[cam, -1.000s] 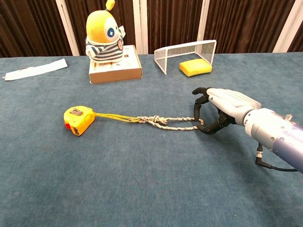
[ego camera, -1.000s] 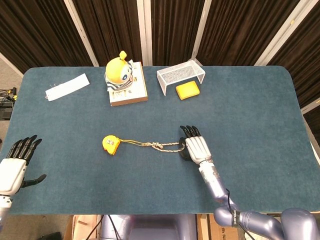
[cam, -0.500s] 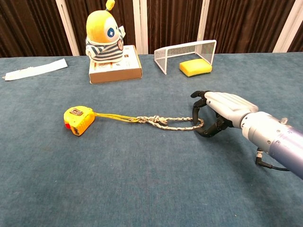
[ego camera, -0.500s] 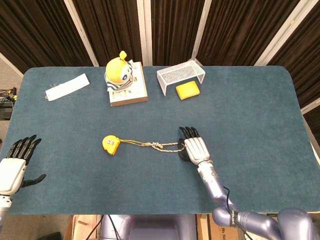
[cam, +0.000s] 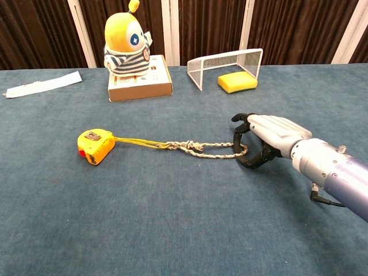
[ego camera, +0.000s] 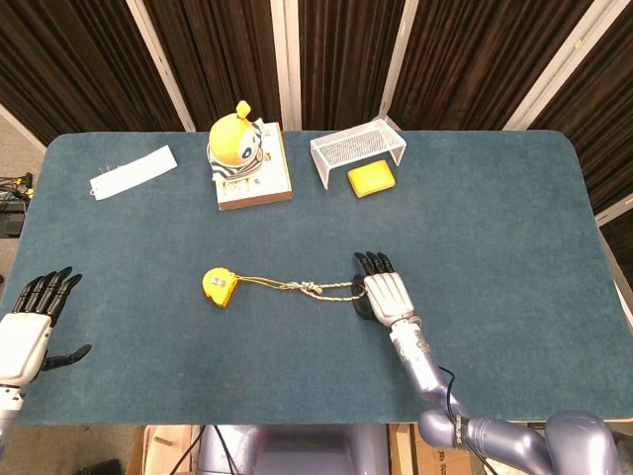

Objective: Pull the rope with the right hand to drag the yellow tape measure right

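Note:
The yellow tape measure [ego camera: 218, 286] [cam: 96, 146] lies left of the table's centre. A yellow cord joins it to a knotted pale rope [ego camera: 312, 288] [cam: 195, 148] that runs right. My right hand [ego camera: 386, 294] [cam: 267, 138] sits low over the rope's right end loop. Its fingers curve down on the left of the loop and the thumb lies below it, with a gap still between them. My left hand [ego camera: 30, 327] hangs off the table's near left corner, holding nothing, fingers apart; it appears only in the head view.
A yellow plush toy [ego camera: 240, 148] [cam: 127, 43] stands on a box [ego camera: 255, 186] [cam: 141, 85] at the back. To its right are a white wire goal [ego camera: 356, 146] [cam: 227, 62] and a yellow sponge [ego camera: 371, 179] [cam: 237, 82]. A white paper strip [ego camera: 134, 171] [cam: 40, 84] lies back left.
My right hand has barely moved at the rope's end, its fingers about as open as before. The tape measure and rope have not moved.

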Action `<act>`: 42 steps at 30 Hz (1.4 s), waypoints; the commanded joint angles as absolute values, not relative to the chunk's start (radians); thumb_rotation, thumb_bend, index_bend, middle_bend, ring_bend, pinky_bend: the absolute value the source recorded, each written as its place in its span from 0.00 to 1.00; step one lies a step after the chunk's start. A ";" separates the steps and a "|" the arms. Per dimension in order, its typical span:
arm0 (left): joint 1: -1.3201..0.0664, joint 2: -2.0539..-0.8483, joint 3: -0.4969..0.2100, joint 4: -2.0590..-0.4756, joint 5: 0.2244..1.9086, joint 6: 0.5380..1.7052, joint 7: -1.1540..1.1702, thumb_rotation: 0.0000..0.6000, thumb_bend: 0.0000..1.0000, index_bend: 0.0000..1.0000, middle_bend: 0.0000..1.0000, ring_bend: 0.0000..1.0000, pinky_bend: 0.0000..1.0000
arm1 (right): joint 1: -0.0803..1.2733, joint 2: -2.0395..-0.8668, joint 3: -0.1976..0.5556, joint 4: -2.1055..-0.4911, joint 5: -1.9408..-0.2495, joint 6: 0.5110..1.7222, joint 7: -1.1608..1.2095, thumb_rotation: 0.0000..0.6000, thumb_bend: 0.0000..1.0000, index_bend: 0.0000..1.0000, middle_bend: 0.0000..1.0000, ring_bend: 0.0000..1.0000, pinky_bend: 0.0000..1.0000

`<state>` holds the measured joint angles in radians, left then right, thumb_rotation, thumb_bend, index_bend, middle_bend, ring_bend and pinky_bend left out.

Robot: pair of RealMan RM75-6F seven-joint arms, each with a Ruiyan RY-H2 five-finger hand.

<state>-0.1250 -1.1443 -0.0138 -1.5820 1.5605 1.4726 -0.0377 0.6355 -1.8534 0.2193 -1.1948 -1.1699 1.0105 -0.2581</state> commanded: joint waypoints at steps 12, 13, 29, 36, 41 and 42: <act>-0.124 -1.143 -0.014 -1.585 1.559 1.473 -0.038 1.00 0.00 0.00 0.00 0.00 0.00 | 0.631 -1.849 0.216 -1.214 -1.163 1.016 -0.270 1.00 0.45 0.58 0.12 0.00 0.00; -0.124 -1.143 -0.014 -1.585 1.559 1.474 -0.038 1.00 0.00 0.00 0.00 0.00 0.00 | 0.630 -1.847 0.216 -1.218 -1.163 1.018 -0.272 1.00 0.45 0.58 0.12 0.00 0.00; -0.122 -1.142 -0.013 -1.589 1.556 1.473 -0.034 1.00 0.00 0.00 0.00 0.00 0.00 | 0.605 -1.755 0.223 -1.319 -1.168 1.055 -0.281 1.00 0.46 0.58 0.12 0.00 0.00; -0.122 -1.142 -0.012 -1.592 1.557 1.474 -0.027 1.00 0.00 0.00 0.00 0.00 0.00 | 0.581 -1.693 0.222 -1.370 -1.166 1.075 -0.277 1.00 0.46 0.58 0.12 0.00 0.00; -0.122 -1.143 -0.011 -1.595 1.556 1.472 -0.023 1.00 0.00 0.00 0.00 0.00 0.00 | 0.563 -1.647 0.225 -1.413 -1.165 1.092 -0.264 1.00 0.46 0.58 0.12 0.00 0.00; -0.121 -1.143 -0.011 -1.595 1.556 1.472 -0.022 1.00 0.00 0.00 0.00 0.00 0.00 | 0.559 -1.639 0.228 -1.421 -1.161 1.094 -0.259 1.00 0.46 0.58 0.12 0.00 0.00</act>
<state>-0.1215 -1.1428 -0.0114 -1.5949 1.5561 1.4722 -0.0221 0.5645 -1.6471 0.2251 -1.4128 -1.1643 1.0895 -0.2649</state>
